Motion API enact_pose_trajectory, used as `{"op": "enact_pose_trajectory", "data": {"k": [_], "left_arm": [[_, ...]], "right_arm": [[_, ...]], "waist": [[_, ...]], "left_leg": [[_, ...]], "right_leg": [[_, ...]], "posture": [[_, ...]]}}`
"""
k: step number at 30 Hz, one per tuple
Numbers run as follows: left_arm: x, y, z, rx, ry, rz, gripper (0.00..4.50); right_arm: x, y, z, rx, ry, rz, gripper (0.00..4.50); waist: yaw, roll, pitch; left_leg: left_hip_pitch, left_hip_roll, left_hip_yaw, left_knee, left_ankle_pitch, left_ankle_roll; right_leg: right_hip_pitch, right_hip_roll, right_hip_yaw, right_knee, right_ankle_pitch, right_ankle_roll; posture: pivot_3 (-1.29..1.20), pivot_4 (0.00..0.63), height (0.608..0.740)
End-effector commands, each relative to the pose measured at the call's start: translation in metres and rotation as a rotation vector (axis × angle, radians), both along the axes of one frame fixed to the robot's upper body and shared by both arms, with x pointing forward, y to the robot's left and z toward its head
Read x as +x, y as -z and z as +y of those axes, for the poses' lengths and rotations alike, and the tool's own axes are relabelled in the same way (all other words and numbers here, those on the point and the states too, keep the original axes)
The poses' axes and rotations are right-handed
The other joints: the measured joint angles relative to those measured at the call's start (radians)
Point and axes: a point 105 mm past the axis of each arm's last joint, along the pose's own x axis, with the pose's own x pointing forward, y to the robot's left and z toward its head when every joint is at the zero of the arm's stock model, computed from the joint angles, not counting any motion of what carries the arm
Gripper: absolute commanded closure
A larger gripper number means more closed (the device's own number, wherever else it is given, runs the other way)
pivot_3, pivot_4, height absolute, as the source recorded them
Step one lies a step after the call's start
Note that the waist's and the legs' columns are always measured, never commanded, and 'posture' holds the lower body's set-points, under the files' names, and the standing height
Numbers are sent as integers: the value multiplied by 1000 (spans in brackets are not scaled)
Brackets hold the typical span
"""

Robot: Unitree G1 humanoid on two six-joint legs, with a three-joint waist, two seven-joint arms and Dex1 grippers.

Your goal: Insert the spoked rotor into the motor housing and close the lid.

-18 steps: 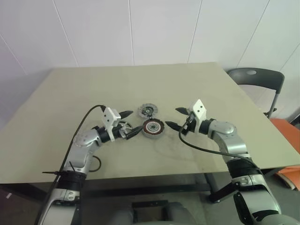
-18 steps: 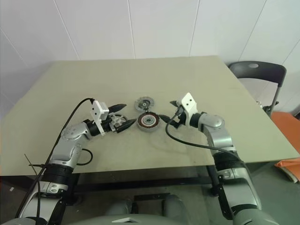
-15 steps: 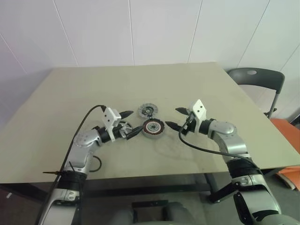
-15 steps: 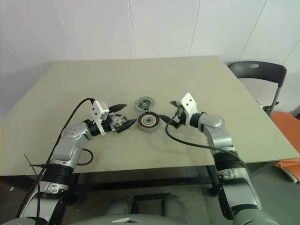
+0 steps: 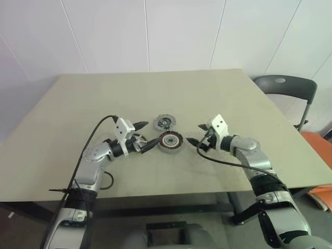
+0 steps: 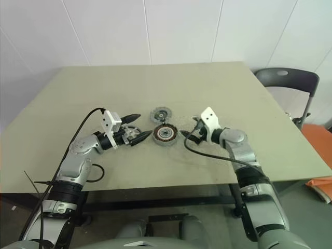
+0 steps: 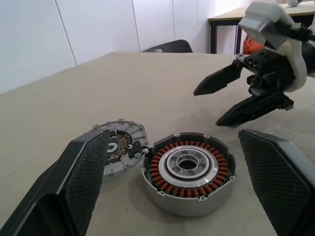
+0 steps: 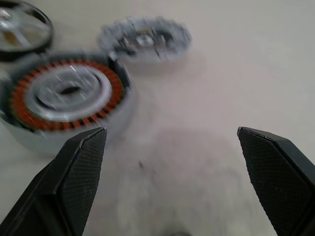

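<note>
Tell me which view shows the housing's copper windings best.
The left wrist view: the housing sits close and sharp, its copper ring and pale centre plain between the open left gripper's fingers. The right wrist view shows it blurred, at the edge. The eye views show it small, on the table.

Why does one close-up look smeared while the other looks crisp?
Right wrist view: the motor housing and lid are smeared, as if by motion. Left wrist view: both are sharp, copper windings distinct, soft shadows. Head views: even light, no glare.
</note>
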Motion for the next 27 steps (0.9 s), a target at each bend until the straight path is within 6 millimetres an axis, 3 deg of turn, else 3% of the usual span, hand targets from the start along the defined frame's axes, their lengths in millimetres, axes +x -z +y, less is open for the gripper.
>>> {"op": "enact_pose_trajectory", "data": {"k": [1,12,18,21,27], "left_arm": [[2,-15,-6,-2,24,-57,39],[1,-14,-5,-2,31,-52,39],[1,-14,-9,-5,45,-48,39],[1,-14,-10,-8,49,-45,0],[-3,-12,-8,-18,58,-12,0]], "right_arm": [[4,-8,-14,-9,31,-35,21],[-23,21,-48,-71,16,30,21],[-20,22,-40,-61,13,17,21],[-23,27,-31,-57,-12,37,613],[-34,32,-18,-7,-82,114,2672]], "waist": [[0,0,0],[2,0,0],[5,0,0],[3,0,0],[-2,0,0]], "left_leg": [[-1,0,0,0,0,0],[-1,0,0,1,0,0],[0,0,0,2,0,0],[0,0,0,2,0,0],[7,0,0,2,0,0]], "right_leg": [[-1,0,0,0,0,0],[0,1,0,0,0,0],[1,1,0,0,0,0],[1,1,0,0,0,0],[7,1,0,1,0,1]], "posture": [[0,0,740],[0,0,740],[0,0,740],[0,0,740],[0,0,740]]}}
